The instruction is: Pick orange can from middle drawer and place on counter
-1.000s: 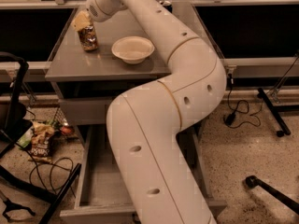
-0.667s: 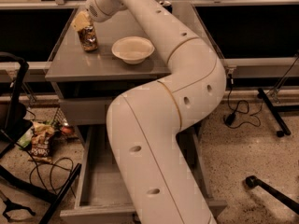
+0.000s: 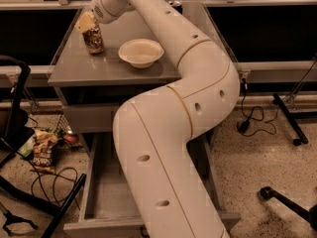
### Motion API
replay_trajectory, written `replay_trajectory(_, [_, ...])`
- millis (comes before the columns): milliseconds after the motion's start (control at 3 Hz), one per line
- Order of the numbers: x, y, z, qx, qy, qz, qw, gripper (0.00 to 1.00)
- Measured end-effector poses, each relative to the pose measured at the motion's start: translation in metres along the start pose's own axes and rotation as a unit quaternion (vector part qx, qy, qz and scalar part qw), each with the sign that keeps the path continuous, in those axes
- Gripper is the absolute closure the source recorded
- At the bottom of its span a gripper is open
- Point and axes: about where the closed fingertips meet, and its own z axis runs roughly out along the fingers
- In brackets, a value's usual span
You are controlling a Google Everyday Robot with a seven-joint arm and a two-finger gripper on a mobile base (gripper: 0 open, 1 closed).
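Observation:
The orange can [image 3: 94,40] stands upright on the counter [image 3: 104,69] near its left edge. My gripper [image 3: 86,23] is at the can's top, on its left side, touching or nearly touching it. My arm stretches from the bottom of the view up and over the counter to it. The middle drawer [image 3: 99,195] is pulled open below the counter. Its grey floor shows bare on the left; my arm hides the rest.
A white bowl [image 3: 140,52] sits on the counter to the right of the can. A dark can [image 3: 175,4] stands at the counter's back edge. A snack bag [image 3: 43,153], cables and black chair legs [image 3: 29,197] lie on the floor to the left. Black stand legs [image 3: 290,118] are on the right.

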Motion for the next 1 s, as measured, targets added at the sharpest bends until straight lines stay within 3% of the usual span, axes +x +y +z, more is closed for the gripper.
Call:
replay_trajectory(333, [0.0,0.0,0.0,0.0,0.0,0.0,1.0,0.0])
replay_trajectory(667, [0.0,0.0,0.0,0.0,0.0,0.0,1.0,0.0])
replay_trajectory(1000, [-0.007,0.003,-0.015,-0.026,-0.019,-0.011,0.9994,0.0])
